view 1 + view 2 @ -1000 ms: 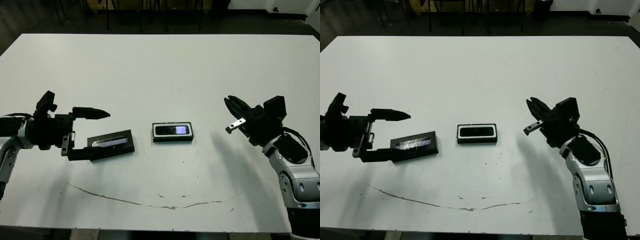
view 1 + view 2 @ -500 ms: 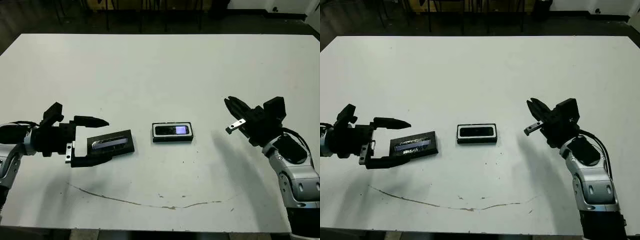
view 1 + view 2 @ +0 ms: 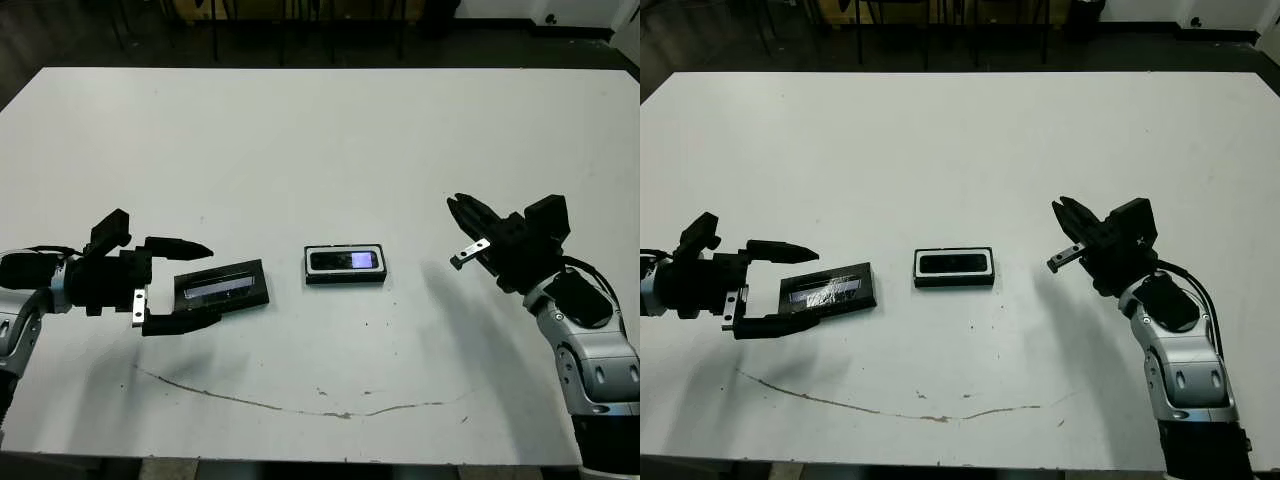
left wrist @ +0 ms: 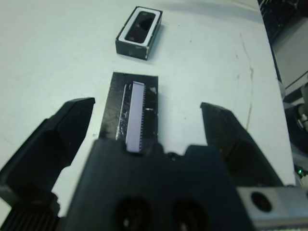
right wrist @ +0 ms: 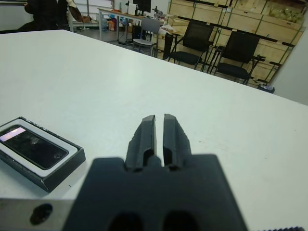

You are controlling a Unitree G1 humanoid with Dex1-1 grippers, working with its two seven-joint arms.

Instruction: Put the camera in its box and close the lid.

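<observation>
Left gripper (image 3: 195, 283): its two black fingers are spread wide, one on each long side of the lid, low over the table; I cannot tell if a finger touches the lid.
Right gripper (image 3: 462, 212): fingers pressed together with nothing between them, raised above the table, well to the right of the box.
Lid (image 3: 226, 286): lies flat on the white table (image 3: 320, 140), to the left of the box and near it, not on it; the silvery strip faces up.
Box (image 3: 345, 265): sits open near the middle of the table, white lining visible around the inside.
Camera (image 3: 344, 261): lies flat inside the box, with a pale glossy patch on the top face.
</observation>
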